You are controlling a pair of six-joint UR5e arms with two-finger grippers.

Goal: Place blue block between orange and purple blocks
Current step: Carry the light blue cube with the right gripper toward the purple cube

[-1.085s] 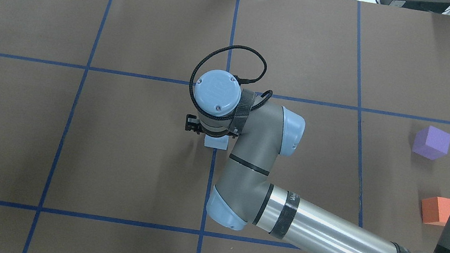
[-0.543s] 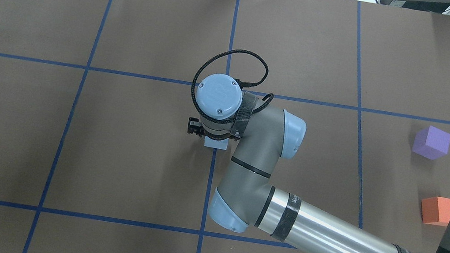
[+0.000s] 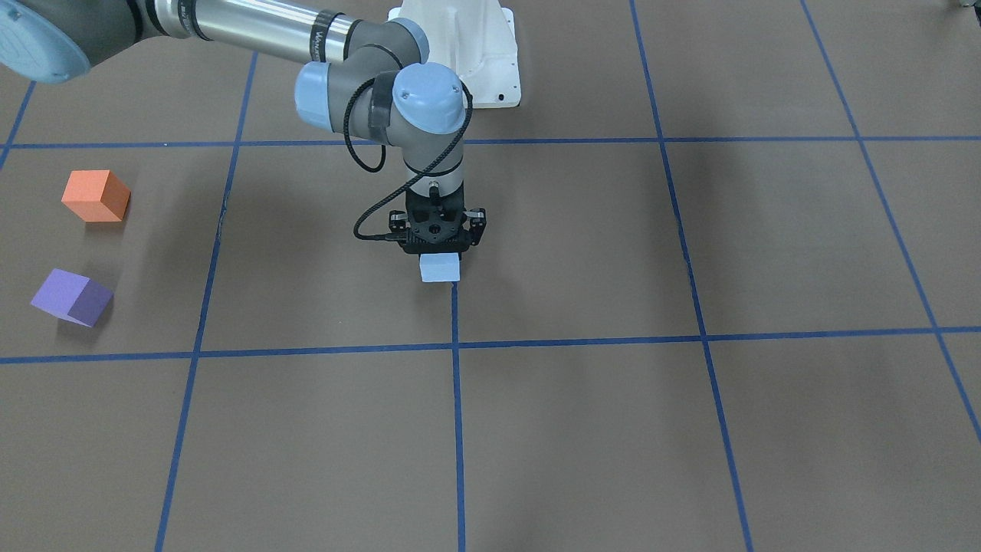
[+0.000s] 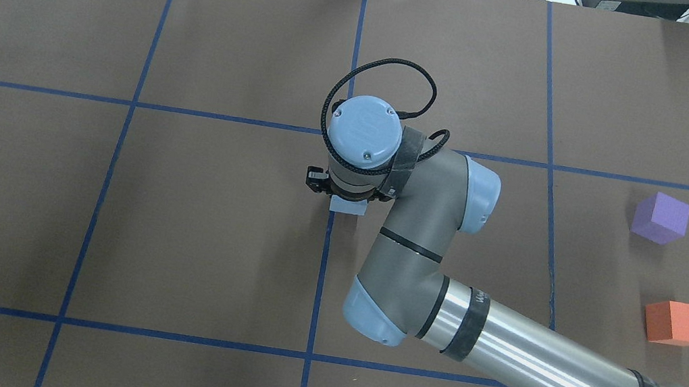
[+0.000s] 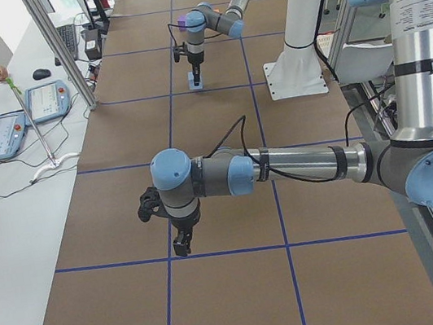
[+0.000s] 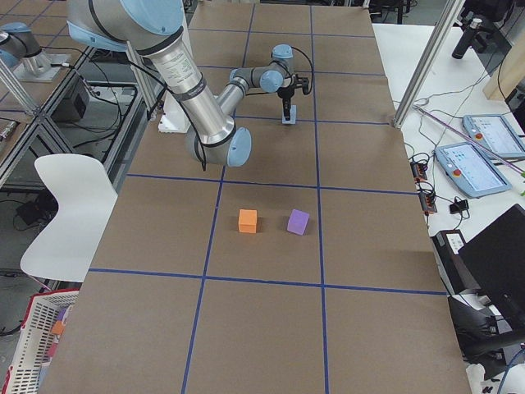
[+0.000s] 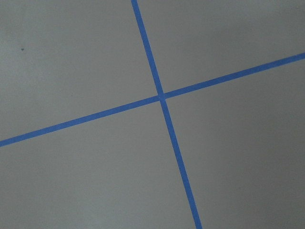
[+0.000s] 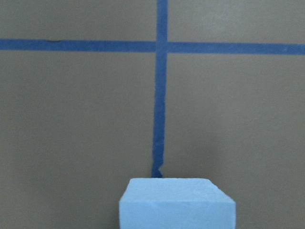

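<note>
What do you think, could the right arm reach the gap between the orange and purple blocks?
Probably yes: the orange block and purple block stand apart, nothing lies between them or on the way, and the right arm holds the blue block in its jaws.

I count three blocks in all: one blue block [image 3: 440, 269], one orange block [image 3: 95, 196] and one purple block [image 3: 70, 297]. I have two arms, each ending in one gripper, so two: my right gripper [image 3: 438, 257] and my left gripper [image 5: 182, 245]. On the side bench I count two tablets, a near tablet [image 5: 0, 136] and a far tablet [image 5: 46, 101]. There is one white chair [image 6: 70, 209].
</note>
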